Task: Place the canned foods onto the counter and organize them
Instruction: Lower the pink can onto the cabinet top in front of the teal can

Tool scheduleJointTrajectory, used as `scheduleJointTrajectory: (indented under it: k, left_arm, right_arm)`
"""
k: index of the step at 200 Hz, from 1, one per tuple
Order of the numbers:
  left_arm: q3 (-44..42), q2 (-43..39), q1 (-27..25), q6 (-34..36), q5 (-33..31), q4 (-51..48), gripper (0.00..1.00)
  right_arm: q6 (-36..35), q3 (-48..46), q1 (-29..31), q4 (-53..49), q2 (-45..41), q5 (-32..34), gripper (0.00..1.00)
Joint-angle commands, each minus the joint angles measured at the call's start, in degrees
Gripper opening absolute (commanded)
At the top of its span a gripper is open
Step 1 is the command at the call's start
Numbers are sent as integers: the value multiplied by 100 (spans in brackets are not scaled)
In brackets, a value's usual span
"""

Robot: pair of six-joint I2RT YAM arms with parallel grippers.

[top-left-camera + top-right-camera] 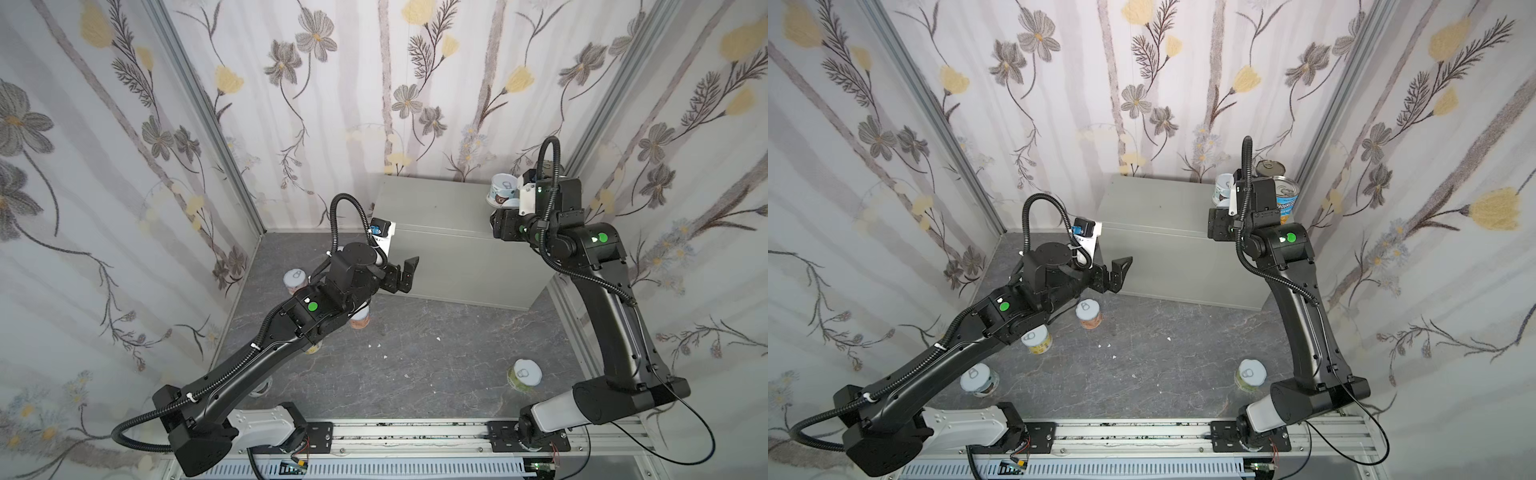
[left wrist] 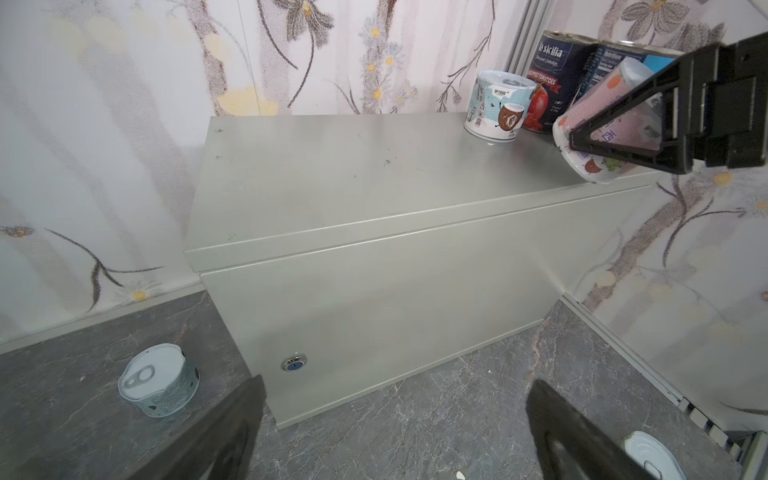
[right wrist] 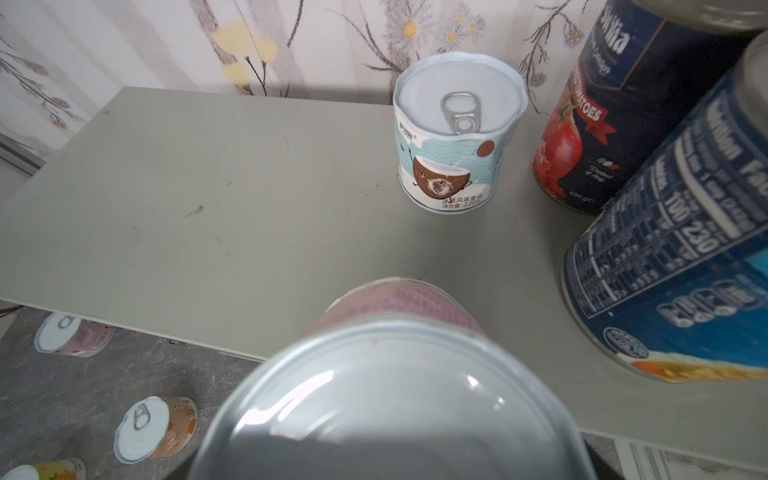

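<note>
My right gripper [image 2: 602, 129] is shut on a pink-labelled can [image 3: 395, 374], held tilted just above the right front of the grey counter [image 1: 436, 216]. On the counter top stand a teal coconut can [image 3: 453, 133], a navy-and-red tomato can [image 3: 615, 104] and a blue soup can [image 3: 685, 249], grouped in the back right corner. My left gripper [image 2: 397, 380] hangs open and empty over the floor before the counter's front left corner. In both top views more short cans stand on the floor: orange [image 1: 1089, 313], yellow [image 1: 1037, 338], pink [image 1: 296, 280], green [image 1: 524, 374].
The dark marbled floor [image 1: 1163, 361] is ringed by floral walls close behind and beside the counter. A pale can [image 1: 979, 380] sits under my left arm near the front rail [image 1: 1142, 436]. A round lock [image 2: 294, 361] marks the counter's front.
</note>
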Motion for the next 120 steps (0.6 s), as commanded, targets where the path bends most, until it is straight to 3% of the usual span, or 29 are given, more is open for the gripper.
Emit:
scheduleJointTrajectory:
  k: [1,59,120]
  left_arm:
    - [-66,-1,37,12,113,384,100]
    - [-201,11,129,-5,232,506,100]
    - [-263,100,200,35,291,541,100]
  right_arm:
    - [-158,143,-61,228,127,-22,69]
    - [-214,422,-213,115,529,-3,72]
    - [-264,558,-313,110,889,-69,81]
